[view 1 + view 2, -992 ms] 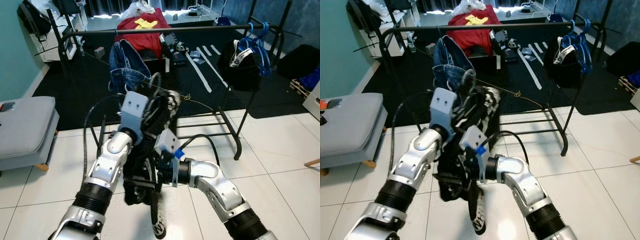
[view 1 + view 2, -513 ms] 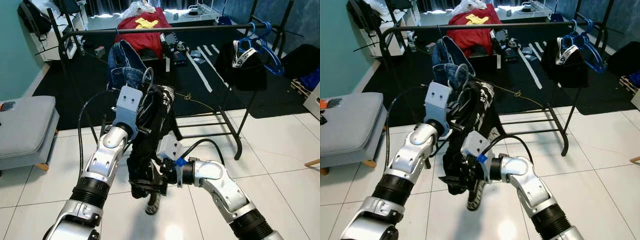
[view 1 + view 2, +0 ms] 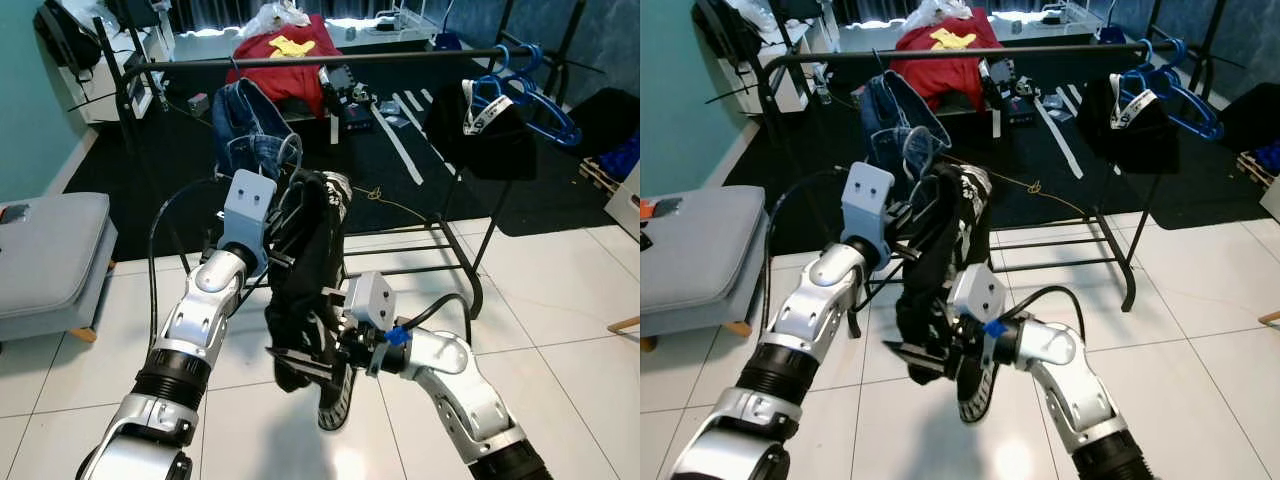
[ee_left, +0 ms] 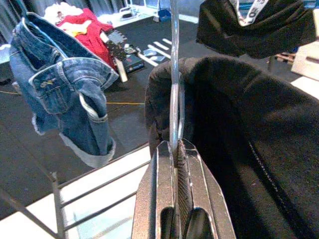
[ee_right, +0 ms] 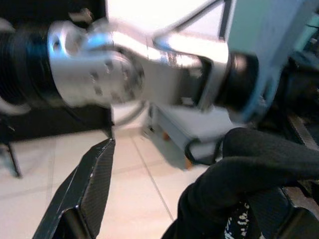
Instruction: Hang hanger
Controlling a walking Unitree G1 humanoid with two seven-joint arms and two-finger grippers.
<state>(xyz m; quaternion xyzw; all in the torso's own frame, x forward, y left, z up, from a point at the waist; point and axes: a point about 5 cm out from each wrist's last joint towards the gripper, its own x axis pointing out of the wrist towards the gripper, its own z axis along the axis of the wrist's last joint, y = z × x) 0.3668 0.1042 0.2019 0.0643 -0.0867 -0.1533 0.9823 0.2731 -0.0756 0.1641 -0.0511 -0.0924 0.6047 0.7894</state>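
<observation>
We hold the hanger (image 4: 174,99) by its thin metal stem, the left gripper (image 4: 176,149) pinched tight around it with both fingers pressed flat against the wire. A black garment (image 3: 310,250) hangs from the hanger and droops in front of our chest, its patterned end dangling low toward the white tiled floor (image 3: 560,300). The right gripper (image 3: 290,362) sits down at the lower folds of that garment with its fingers spread apart; one finger (image 5: 87,191) stands clear on one side and the cloth bunches between them, but we are not clamping it.

The black clothes rail (image 3: 330,60) runs across ahead of us, above the level of our left gripper. A pair of denim shorts (image 3: 250,125) already hangs toward its left part, and a dark garment on blue hangers (image 3: 530,95) hangs near its right end. The stretch of bar between them looks like the natural place for ours.

To do this well, we judge that we need to lift the hook above the bar and bring it down over the bar, not push straight into it. The wire is thin, so we should keep the pinch firm and the stem upright, or the hook may twist away from the bar. The right gripper can steady the loose cloth so its swing does not drag the hook sideways, and so the hem does not snag on the rack's lower crossbars (image 3: 410,265).
</observation>
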